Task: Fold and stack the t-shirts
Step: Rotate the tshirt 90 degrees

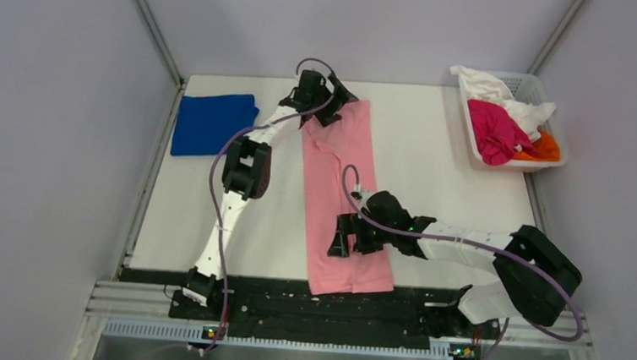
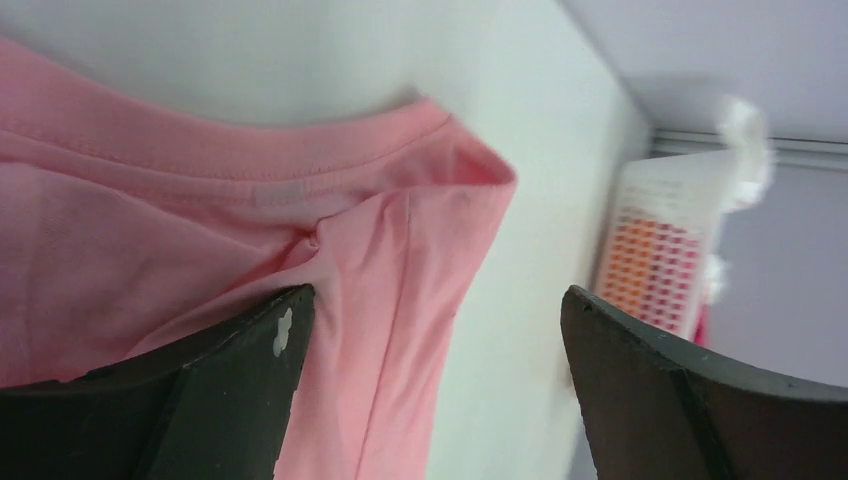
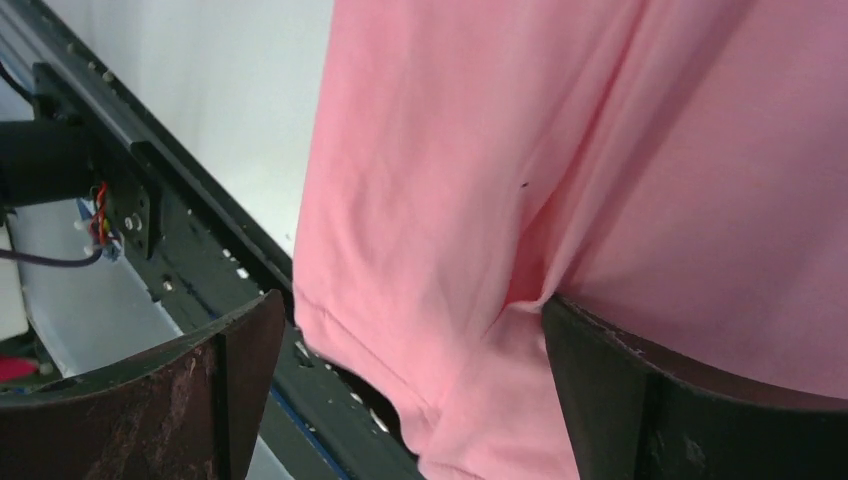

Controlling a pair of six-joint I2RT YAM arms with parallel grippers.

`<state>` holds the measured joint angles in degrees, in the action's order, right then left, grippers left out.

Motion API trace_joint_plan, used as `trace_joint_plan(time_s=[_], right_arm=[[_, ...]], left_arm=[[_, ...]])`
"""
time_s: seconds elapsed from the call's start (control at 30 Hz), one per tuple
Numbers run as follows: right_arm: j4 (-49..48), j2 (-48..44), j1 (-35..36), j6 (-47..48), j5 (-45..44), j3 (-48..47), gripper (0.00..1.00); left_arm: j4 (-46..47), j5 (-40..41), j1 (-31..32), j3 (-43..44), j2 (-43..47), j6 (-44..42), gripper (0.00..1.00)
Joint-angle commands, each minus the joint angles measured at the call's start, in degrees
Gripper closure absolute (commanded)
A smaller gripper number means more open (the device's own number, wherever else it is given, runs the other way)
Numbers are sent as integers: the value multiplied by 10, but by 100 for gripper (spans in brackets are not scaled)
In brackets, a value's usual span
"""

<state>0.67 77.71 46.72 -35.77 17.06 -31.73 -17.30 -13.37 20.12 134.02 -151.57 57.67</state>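
Observation:
A light pink t-shirt [image 1: 338, 190] lies as a long narrow strip down the middle of the table, from the far edge to the near rail. My left gripper [image 1: 330, 106] is open at its far end; in the left wrist view [image 2: 435, 300] the jaws straddle the shirt's far corner [image 2: 400, 230], and the left finger [image 2: 250, 370] touches cloth. My right gripper [image 1: 343, 237] is open low over the shirt's near part; in the right wrist view [image 3: 410, 303] the hem [image 3: 400, 330] lies between the jaws. A royal blue t-shirt [image 1: 213, 122] lies folded at the far left.
A white slotted basket [image 1: 556, 165] at the far right holds magenta [image 1: 492, 129], white [image 1: 491, 86] and orange [image 1: 546, 147] shirts; it also shows in the left wrist view [image 2: 660, 250]. The black rail [image 1: 290, 301] runs along the near edge. Walls enclose the table.

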Motion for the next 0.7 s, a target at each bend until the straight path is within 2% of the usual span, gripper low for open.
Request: trace_joint_plan(time_s=[0.0,0.1,0.27,0.37,0.47,0.57,0.67], right_arm=[[-33,44,30,4,41,-38,1],[-37,29,30,14,23,-46,1],[21,-11,31,31,-37,-65,1],[31,-36,31,23,-89,-65,1],[31,-74,29,-1,-152,-60,1],[34,-128,30,-21,-205,-47,1],[14,-177,27,-41,-245,-5,1]], left_arm=[[198,-87,5,60,-114,143,1],[213,-58,7,87,-137,166,1],[212,8,-5,88,-127,143,1],[248,8,-10,93,-137,146,1],[256,-42,-11,120,-129,147,1],[206,-45,-4,117,-50,62,1],[151,-48,0,58,69,-8,1]])
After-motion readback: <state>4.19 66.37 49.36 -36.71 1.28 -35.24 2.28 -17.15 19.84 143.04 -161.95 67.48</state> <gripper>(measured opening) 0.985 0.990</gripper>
